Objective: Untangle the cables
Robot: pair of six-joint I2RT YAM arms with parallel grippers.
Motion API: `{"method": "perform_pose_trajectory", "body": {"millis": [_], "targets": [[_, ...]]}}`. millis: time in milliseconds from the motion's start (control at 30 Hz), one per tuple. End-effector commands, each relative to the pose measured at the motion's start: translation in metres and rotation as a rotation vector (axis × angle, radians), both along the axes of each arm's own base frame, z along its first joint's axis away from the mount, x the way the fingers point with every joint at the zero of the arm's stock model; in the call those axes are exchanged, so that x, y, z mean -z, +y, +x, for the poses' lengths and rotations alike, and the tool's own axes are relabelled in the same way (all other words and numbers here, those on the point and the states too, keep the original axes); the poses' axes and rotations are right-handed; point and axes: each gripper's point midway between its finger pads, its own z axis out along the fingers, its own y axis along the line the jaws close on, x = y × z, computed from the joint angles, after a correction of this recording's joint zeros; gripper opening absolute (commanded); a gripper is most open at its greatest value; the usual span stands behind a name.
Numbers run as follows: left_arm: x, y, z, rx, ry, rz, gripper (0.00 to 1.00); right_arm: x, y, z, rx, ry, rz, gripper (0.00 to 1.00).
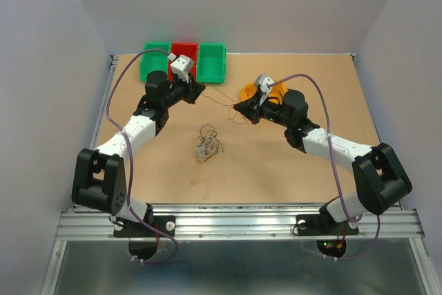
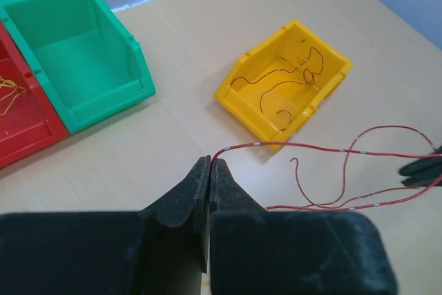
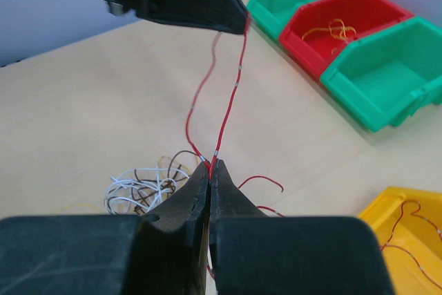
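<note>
the left hand (image 2: 210, 164) is pinched shut on a thin red cable (image 2: 311, 148), which comes out right at its tips; the right hand (image 3: 209, 167) is closed tight on that same red cable, and from its tips two strands rise side by side to the left hand's black fingers at the top of its own view; seen from above, the two hands face each other over the far half of the tabletop (image 1: 297, 164), with the red cable drawn as a fine line between them; more of it hangs slack and loops over the wood on the right hand's side; the right hand sits just in front of the yellow bin (image 1: 246, 90), which is tilted and holds a few reddish cables (image 2: 276, 91) curled inside; along the far edge stand three bins touching in a row, a green bin (image 1: 153, 60), a red bin (image 1: 184, 50) and another green bin (image 1: 213, 63); the left hand is just in front of the red bin, which holds a small yellowish cable (image 3: 335, 30); nearer the arms' bases, between them and well apart from both hands, a loose knot of white and dark cables (image 1: 207, 144) lies flat on the tabletop
</note>
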Motion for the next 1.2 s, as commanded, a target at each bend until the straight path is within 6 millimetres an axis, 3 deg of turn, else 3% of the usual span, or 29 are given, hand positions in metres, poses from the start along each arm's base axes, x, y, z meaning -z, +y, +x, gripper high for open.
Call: {"method": "perform_pose_trajectory", "body": {"millis": [0, 67, 133, 167, 233, 367, 500, 767, 900, 1167], "targets": [[-0.011, -0.006, 0.016, 0.014, -0.027, 0.002, 0.05, -0.053, 0.003, -0.029, -0.102, -0.185, 0.105, 0.01], [-0.004, -0.008, 0.019, 0.025, 0.000, 0.012, 0.01, -0.059, 0.003, -0.039, -0.131, -0.185, 0.143, 0.00], [0.011, -0.014, 0.020, 0.049, 0.041, 0.023, 0.00, -0.083, -0.001, -0.049, -0.133, -0.250, 0.218, 0.01], [0.013, -0.020, 0.019, 0.063, 0.047, 0.028, 0.00, -0.082, -0.004, -0.053, -0.131, -0.257, 0.235, 0.00], [0.026, -0.029, 0.019, 0.073, 0.069, 0.058, 0.00, -0.107, -0.012, -0.063, -0.128, -0.335, 0.323, 0.01], [0.045, -0.046, 0.016, 0.087, 0.083, 0.118, 0.00, -0.134, -0.040, -0.079, -0.037, -0.438, 0.502, 0.01], [0.062, -0.056, 0.015, 0.108, 0.116, 0.148, 0.00, -0.144, -0.063, -0.086, 0.055, -0.471, 0.587, 0.01], [0.069, -0.078, -0.003, 0.192, 0.129, 0.180, 0.00, -0.150, -0.096, -0.058, 0.292, -0.444, 0.672, 0.01], [0.075, -0.089, -0.011, 0.223, 0.137, 0.213, 0.00, -0.148, -0.097, -0.043, 0.335, -0.400, 0.704, 0.01], [0.084, -0.089, -0.006, 0.197, 0.148, 0.246, 0.05, -0.146, -0.123, -0.010, 0.549, -0.300, 0.788, 0.01]]}}
